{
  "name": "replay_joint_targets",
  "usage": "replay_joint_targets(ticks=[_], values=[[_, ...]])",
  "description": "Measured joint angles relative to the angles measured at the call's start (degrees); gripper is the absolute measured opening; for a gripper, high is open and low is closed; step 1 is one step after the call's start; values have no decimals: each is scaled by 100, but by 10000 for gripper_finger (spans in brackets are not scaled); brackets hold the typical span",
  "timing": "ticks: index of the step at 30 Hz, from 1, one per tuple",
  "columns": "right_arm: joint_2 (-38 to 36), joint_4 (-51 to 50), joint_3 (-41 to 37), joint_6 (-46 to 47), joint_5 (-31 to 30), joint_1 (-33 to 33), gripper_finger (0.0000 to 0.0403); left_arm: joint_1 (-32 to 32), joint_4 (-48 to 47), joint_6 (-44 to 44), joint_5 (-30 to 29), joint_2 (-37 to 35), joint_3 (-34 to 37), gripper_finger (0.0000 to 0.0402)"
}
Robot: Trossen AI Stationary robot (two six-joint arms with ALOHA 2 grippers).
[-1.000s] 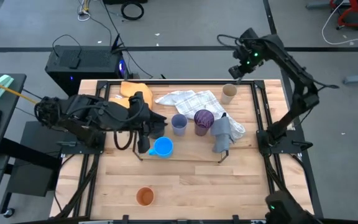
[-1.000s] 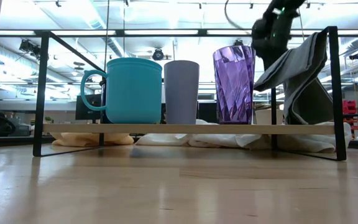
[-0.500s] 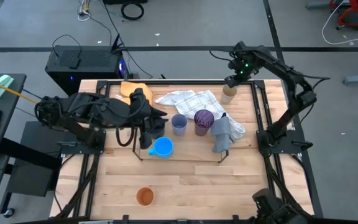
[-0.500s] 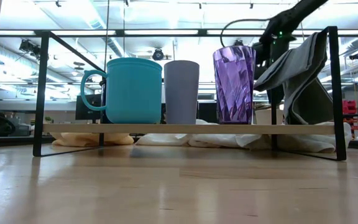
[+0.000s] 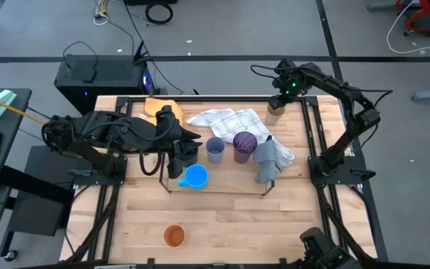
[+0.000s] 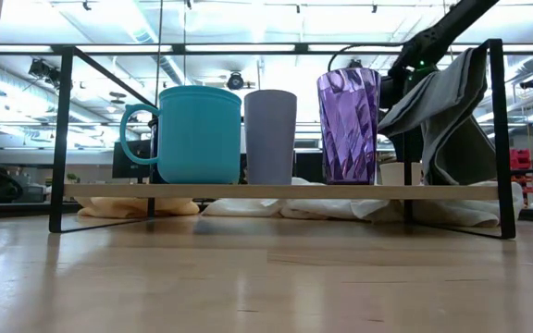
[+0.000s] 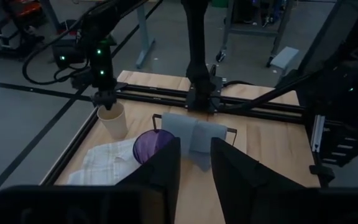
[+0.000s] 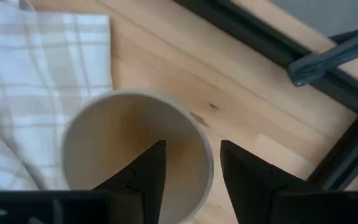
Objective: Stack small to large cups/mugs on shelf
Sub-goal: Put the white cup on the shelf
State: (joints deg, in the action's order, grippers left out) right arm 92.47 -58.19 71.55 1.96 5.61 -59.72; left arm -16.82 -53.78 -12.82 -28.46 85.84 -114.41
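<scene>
Cups: four on shelf (image 6: 276, 191) | tan cup (image 5: 275, 113), orange cup (image 5: 173, 236) off | right end effector (image 8: 188, 165) apart over tan cup

Grey floor (image 5: 222, 30), black cabinet (image 5: 99, 75), ceiling lights (image 6: 276, 9)

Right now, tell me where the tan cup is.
In the high view, the tan cup stands at the table's far right corner, beside the checked cloth, under the open right gripper.

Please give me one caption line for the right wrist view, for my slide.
Open right gripper straddling the rim of the tan cup, beside the white checked cloth.
</scene>
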Motion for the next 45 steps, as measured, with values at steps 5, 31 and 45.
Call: replay_joint_targets(ticks=[5,31,45], values=[[0,93,-101,-6,-2,-20,158,0,-1,2,1,0,0,90],[256,415,-108,-301,3,-74,34,2,-2,-46,1,2,2,92],[98,-15,228,-352,19,-90,3,53,-13,0,3,2,2,88]])
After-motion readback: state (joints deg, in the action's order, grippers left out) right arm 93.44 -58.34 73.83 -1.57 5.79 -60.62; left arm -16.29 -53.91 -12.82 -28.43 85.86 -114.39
